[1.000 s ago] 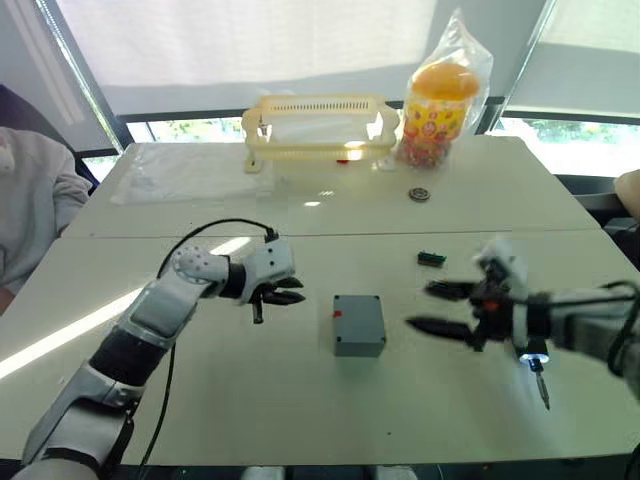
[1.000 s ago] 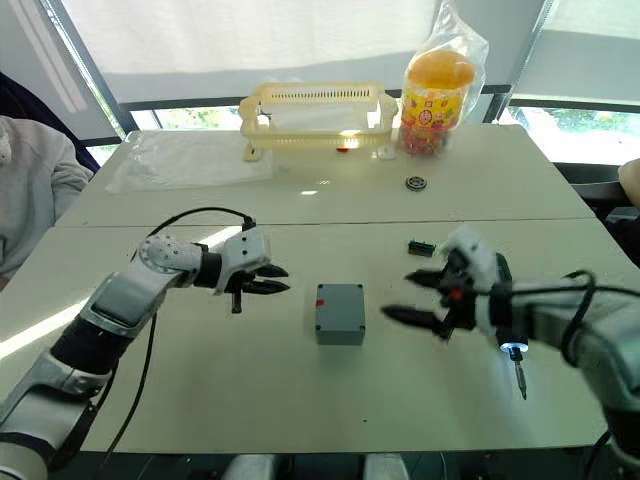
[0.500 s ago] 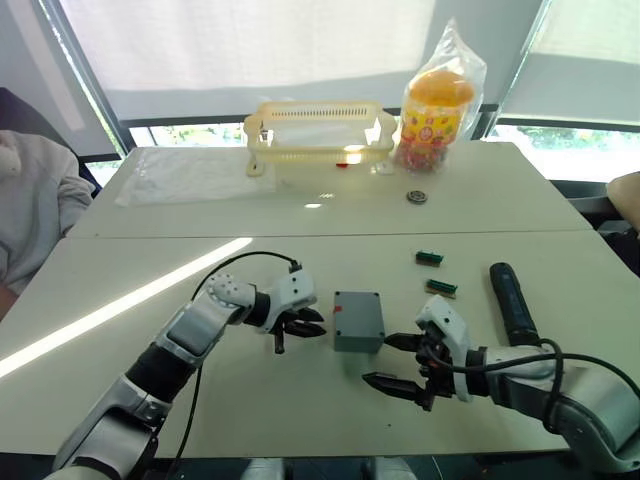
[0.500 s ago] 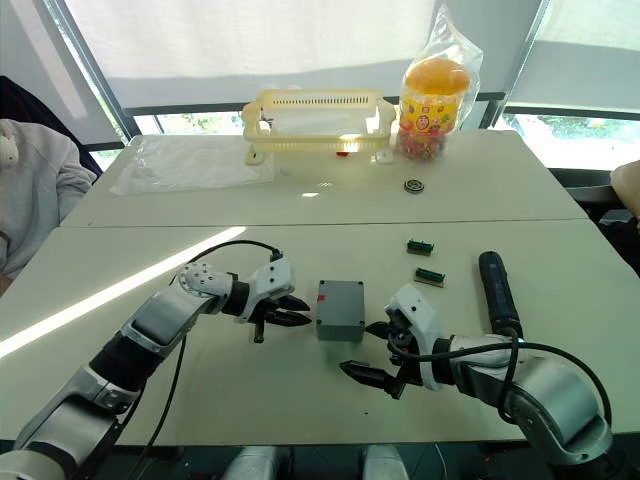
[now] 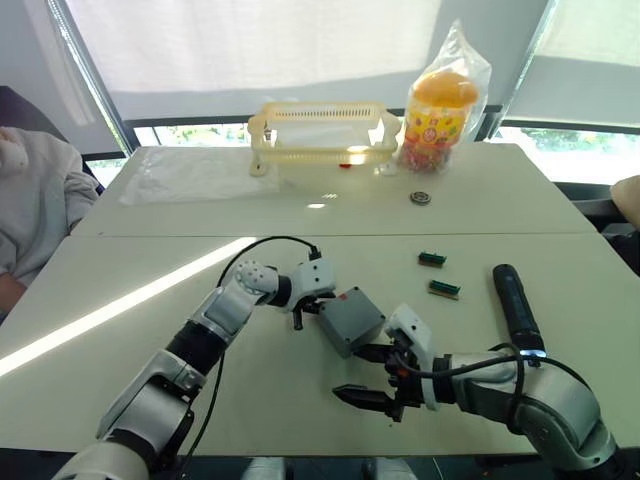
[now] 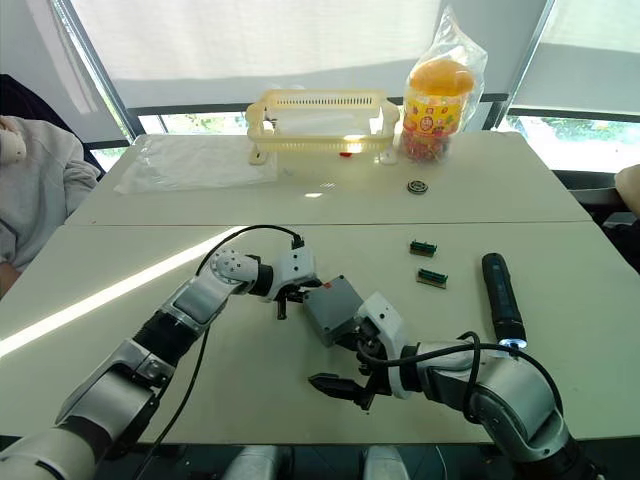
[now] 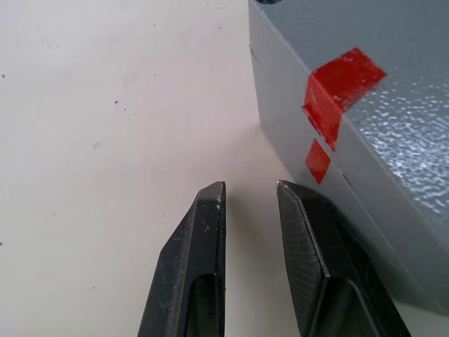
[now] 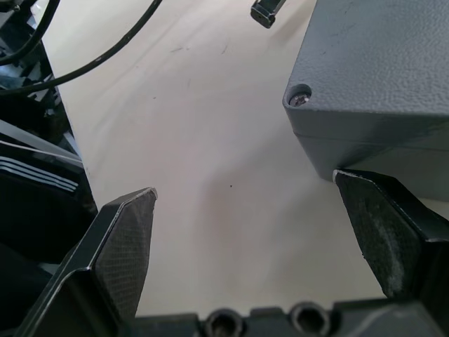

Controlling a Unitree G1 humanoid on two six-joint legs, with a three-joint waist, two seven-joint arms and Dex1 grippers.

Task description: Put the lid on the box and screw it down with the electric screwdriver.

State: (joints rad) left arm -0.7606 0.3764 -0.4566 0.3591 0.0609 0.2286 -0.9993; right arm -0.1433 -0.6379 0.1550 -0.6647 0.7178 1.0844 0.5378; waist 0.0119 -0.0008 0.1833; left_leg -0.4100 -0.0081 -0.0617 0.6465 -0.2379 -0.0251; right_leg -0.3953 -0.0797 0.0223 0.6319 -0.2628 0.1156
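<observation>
Two hands are placed around the box [image 5: 352, 320], which lies in the middle of the near table [image 5: 300, 240], turned at an angle. The lid appears to be already set on the box: the top is closed and grey, and in the right wrist view a corner hole [image 8: 299, 97] is seen with something small inside, though it cannot be told if this is a tightened screw.

The left hand [image 5: 309, 311] is just beside the box side that carries the red mark [image 7: 342, 90]; its fingers are nearly closed, with only a narrow gap, and nothing is held between them. The right hand [image 5: 370, 375] is spread wide and is empty; one finger [image 8: 384, 239] is touching the near bottom edge of the box, the other is well apart over the bare table.

The screwdriver [image 5: 515, 304] is lying on the table to the right, near two small green parts [image 5: 438, 274], and is not held. The screwing is therefore judged as not yet finished, or perhaps not yet begun.
</observation>
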